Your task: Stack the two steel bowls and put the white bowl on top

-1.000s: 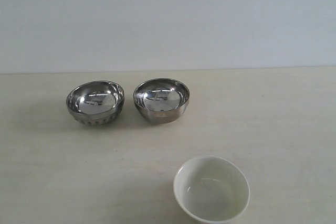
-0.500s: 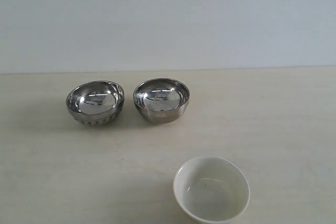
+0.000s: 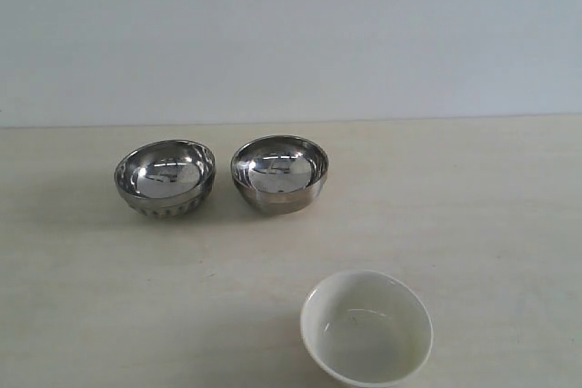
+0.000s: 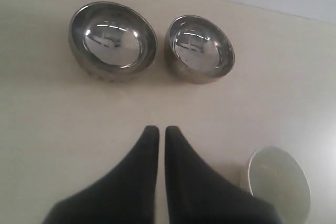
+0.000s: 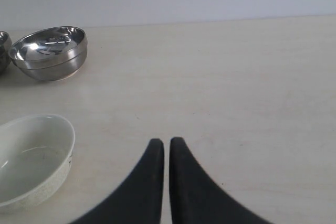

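Observation:
Two steel bowls stand side by side, upright, on the pale table: the left one (image 3: 165, 177) (image 4: 113, 40) and the right one (image 3: 279, 174) (image 4: 200, 49) (image 5: 48, 52). The white bowl (image 3: 366, 327) (image 4: 278, 183) (image 5: 29, 158) sits alone nearer the front, right of centre. My left gripper (image 4: 161, 129) hovers short of the steel bowls, black fingers together, holding nothing. To the right of the white bowl my right gripper (image 5: 166, 141) is likewise shut and empty. Neither gripper shows in the exterior view.
The light wooden table (image 3: 491, 215) runs back to a plain pale wall (image 3: 291, 34). Nothing else stands on it besides the three bowls.

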`<state>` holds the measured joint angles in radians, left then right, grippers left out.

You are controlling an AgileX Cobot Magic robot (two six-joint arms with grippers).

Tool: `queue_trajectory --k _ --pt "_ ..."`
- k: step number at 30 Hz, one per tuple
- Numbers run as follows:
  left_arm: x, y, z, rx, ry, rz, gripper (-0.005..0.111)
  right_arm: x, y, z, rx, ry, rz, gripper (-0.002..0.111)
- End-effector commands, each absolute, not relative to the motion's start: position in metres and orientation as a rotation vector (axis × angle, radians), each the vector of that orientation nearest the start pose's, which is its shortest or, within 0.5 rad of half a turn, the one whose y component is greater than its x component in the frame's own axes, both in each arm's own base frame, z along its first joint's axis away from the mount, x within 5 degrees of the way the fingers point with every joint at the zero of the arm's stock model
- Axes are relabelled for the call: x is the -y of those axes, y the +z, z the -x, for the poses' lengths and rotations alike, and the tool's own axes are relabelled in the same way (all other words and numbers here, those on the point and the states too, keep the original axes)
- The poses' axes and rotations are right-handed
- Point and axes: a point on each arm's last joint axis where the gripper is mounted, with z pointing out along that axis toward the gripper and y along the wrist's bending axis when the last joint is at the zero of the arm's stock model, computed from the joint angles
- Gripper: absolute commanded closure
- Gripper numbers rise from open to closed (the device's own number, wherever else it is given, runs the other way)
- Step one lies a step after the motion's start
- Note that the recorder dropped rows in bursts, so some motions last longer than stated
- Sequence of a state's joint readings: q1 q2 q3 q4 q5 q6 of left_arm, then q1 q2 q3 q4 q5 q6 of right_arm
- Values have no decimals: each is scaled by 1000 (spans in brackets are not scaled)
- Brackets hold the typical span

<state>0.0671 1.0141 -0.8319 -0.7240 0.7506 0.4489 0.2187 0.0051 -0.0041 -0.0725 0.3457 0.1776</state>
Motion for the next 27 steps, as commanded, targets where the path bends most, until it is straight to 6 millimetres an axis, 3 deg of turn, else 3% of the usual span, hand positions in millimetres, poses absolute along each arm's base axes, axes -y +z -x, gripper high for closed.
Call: queue_trajectory --k 1,5,7,13,17,23,27 --pt "37 332 -254 -2300 -665 -84 103 -9 183 -53 -1826 201 87 108" --pt "66 329 -295 -2352 -663 -256 103 -9 183 -53 -1826 201 87 108" --pt "91 325 -315 -2356 -660 -358 98 -9 183 -53 -1826 201 87 108" --pt "167 299 -366 -2349 -546 -611 65 -9 183 -53 -1826 201 87 108" --pt "203 270 -395 -2385 -432 -707 42 -9 183 -53 -1826 201 87 108" --pt "242 226 -421 -2441 -383 -789 44 -9 183 -53 -1826 201 87 108" --pt "255 201 -431 -2459 -360 -826 44 -9 183 -53 -1826 201 87 108"
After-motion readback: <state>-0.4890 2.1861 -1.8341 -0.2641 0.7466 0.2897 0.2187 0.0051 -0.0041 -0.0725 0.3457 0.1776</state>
